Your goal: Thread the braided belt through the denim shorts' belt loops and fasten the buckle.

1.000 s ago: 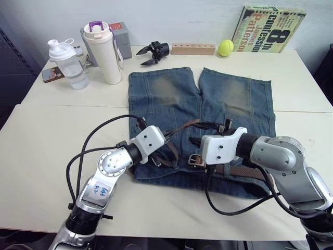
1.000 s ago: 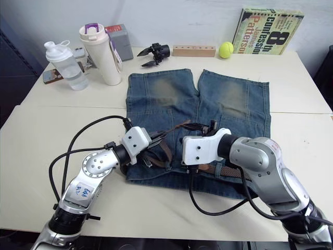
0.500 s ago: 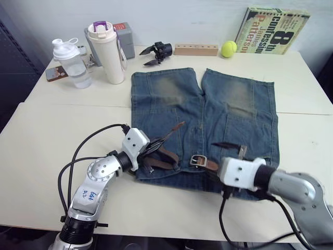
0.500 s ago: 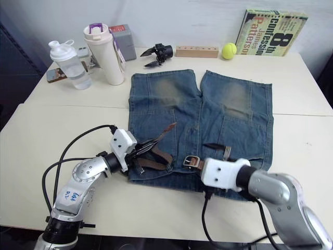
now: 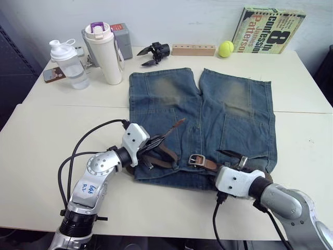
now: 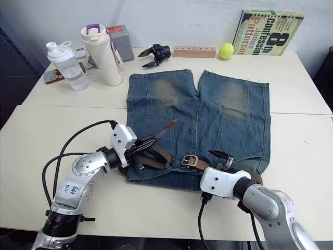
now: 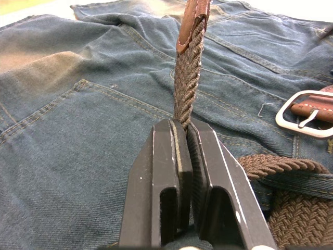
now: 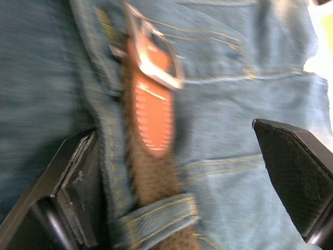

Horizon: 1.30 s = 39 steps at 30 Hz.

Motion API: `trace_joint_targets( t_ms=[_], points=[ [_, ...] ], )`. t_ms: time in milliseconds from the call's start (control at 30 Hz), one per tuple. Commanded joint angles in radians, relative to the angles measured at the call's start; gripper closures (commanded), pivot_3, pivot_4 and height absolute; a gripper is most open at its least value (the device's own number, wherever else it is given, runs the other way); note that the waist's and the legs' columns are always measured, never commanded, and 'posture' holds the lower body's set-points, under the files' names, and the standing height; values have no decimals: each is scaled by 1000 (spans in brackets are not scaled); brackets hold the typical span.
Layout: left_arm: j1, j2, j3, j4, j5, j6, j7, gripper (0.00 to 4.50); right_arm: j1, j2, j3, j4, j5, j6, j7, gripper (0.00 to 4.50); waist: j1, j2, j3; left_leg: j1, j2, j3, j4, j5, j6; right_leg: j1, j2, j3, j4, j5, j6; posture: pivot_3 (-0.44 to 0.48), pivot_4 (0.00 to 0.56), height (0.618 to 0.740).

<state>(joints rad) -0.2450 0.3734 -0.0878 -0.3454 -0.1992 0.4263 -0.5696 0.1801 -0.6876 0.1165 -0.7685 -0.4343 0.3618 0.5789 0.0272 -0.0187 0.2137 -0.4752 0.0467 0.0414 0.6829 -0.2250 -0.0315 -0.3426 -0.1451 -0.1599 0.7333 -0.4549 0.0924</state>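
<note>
A cream table (image 5: 47,130) carries denim shorts (image 5: 218,112) spread flat just beyond the left gripper (image 5: 156,141). Farther beyond stand two bottles (image 5: 106,52), a wooden block (image 5: 193,49), a tennis ball (image 5: 226,48) and a book (image 5: 268,29).

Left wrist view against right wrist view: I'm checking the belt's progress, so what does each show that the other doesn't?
Left wrist view: the left gripper shut on the belt below its tan tip, which stands up over the shorts.

Right wrist view: the right gripper open around the waistband, with the belt passing under a belt loop.

Both: the buckle with its tan leather tab lying on the denim, unfastened.
</note>
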Motion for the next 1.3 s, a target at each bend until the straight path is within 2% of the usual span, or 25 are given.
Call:
trace_joint_targets(
  t_ms=[33, 67, 100, 133, 200, 433, 600, 767, 900, 1133, 1300],
  points=[
    [0, 13, 1, -29, -15, -8, -15, 4500, 20, 18, 16, -15, -48, -38, -38, 23, -1, 0, 0, 0, 0, 0, 0, 0, 0, 0, 0, 0, 0, 0, 0, 0, 150, 657],
    [0, 13, 0, -29, -15, -7, -15, 4500, 23, 21, 15, -17, -51, -39, -39, 23, -1, 0, 0, 0, 0, 0, 0, 0, 0, 0, 0, 0, 0, 0, 0, 0, 150, 657],
    [0, 14, 0, -29, -15, -8, -17, 4500, 27, 23, 18, -19, -52, -42, -39, 403, -1, 0, 0, 0, 0, 0, 0, 0, 0, 0, 0, 0, 0, 0, 0, 0, 150, 657],
    [0, 13, 0, -28, -15, -8, -18, 4500, 29, 23, 19, -20, -54, -44, -39, 505, 0, 0, 0, 0, 0, 0, 0, 0, 0, 0, 0, 0, 0, 0, 0, 0, 150, 657],
    [1, 15, -4, -28, -14, -7, -22, 4500, 29, 32, 29, -20, -65, -50, -41, 1011, -1, 0, 0, 0, 0, 0, 0, 0, 0, 0, 0, 0, 0, 0, 0, 0, 150, 657],
    [12, 47, -45, -33, 17, -46, -56, 4500, -15, 70, 71, 5, -74, 11, 5, 4450, -2, 0, 0, 0, 0, 0, 0, 0, 0, -1, 0, 0, 1, 0, 0, 0, 150, 657],
    [-1, 84, -102, -30, 51, -37, -80, 4500, -132, 132, 52, -19, -5, 156, 77, 4450, -3, 0, 0, 1, 0, 0, 0, 0, 0, -2, 1, 0, 2, 0, 0, 0, 150, 657],
    [-39, 158, -142, -68, 38, 7, -175, 4500, -198, 197, 50, -67, 86, 413, 153, 4450, -3, 0, 0, 0, 0, -1, 0, 0, 0, -2, 1, 1, 2, 0, 0, 0, 150, 657],
    [-65, 213, -133, -75, 26, 15, -230, 4500, -206, 209, 60, -82, 113, 593, 150, 4450, -3, 1, -1, 0, 0, -1, 0, 0, 0, -3, 2, 1, 3, 0, -1, 0, 150, 657],
    [-124, 267, -95, -37, -3, -3, -311, 4500, -219, 170, 77, -83, 138, 684, 119, 4450, -1, 1, -1, 0, 0, 0, 0, 0, 0, -3, 1, 1, 2, 0, -1, 0, 150, 657],
    [-176, 338, -112, -12, -19, -33, -440, 4500, -270, 222, 57, -82, 188, 798, 77, 4450, -4, 0, -2, 1, 0, 2, 0, 0, 0, -3, 2, 1, 3, 0, -1, 0, 150, 657]
  ],
)
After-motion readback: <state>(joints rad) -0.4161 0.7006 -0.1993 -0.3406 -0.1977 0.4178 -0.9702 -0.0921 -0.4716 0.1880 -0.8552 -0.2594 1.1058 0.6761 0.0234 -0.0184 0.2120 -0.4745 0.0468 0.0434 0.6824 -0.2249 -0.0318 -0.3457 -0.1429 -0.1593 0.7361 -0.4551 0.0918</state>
